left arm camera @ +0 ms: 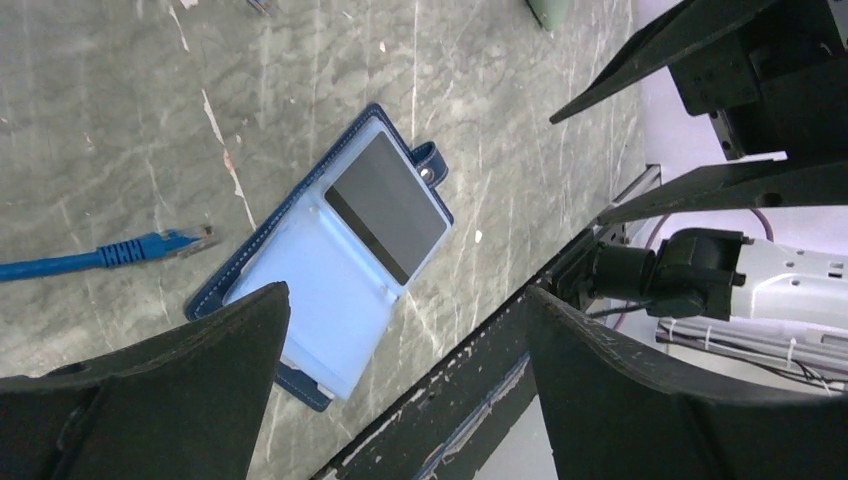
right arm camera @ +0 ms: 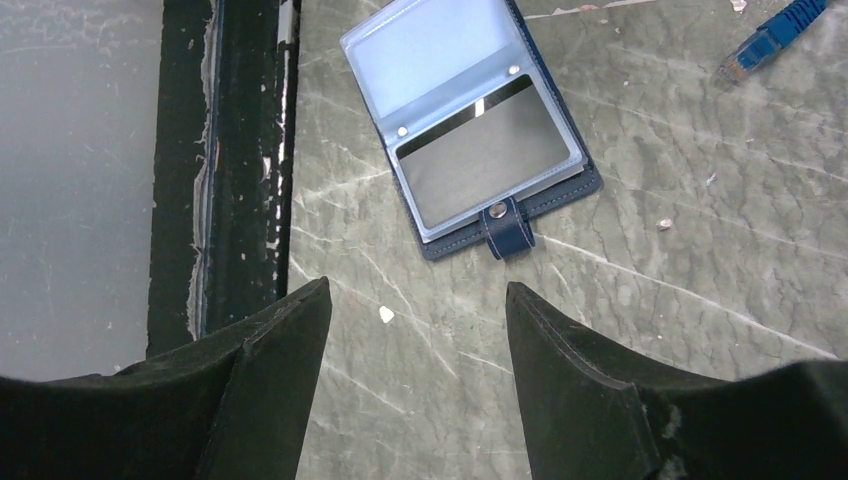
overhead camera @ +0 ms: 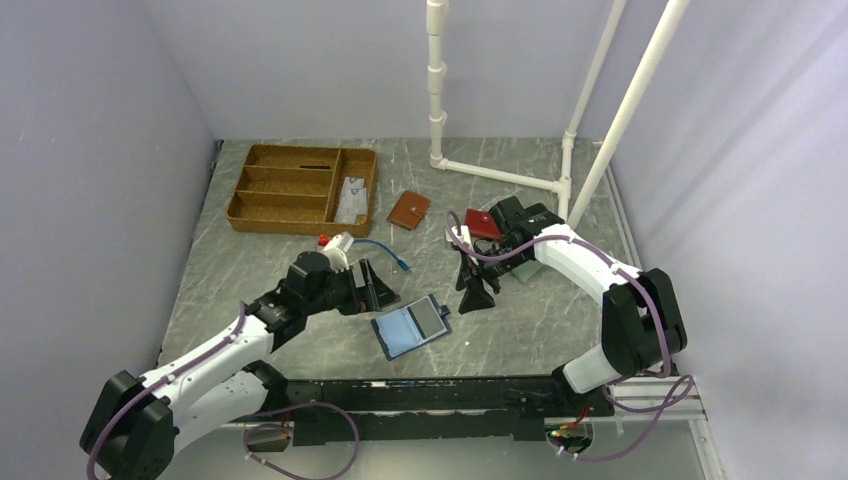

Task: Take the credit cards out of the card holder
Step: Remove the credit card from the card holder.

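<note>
The navy card holder (overhead camera: 404, 330) lies open on the table near the front rail, its light blue inside facing up. A dark credit card (overhead camera: 434, 316) sits in its right-hand sleeve, next to the snap tab. The left wrist view shows the card holder (left arm camera: 320, 270) and the dark card (left arm camera: 385, 205) below and between the fingers. My left gripper (overhead camera: 372, 286) hovers open just left of it, holding nothing. My right gripper (overhead camera: 476, 292) stands open and empty to its right, with the card holder (right arm camera: 450, 70) and dark card (right arm camera: 485, 165) ahead of the fingertips.
A wicker tray (overhead camera: 290, 185) at the back left holds pale flat card-like pieces (overhead camera: 351, 198) in its right compartment. A tan-brown wallet (overhead camera: 409, 209) and a red wallet (overhead camera: 482, 223) lie behind. A blue cable (overhead camera: 392, 256) lies by the left gripper. White pipes (overhead camera: 500, 175) stand at the back right.
</note>
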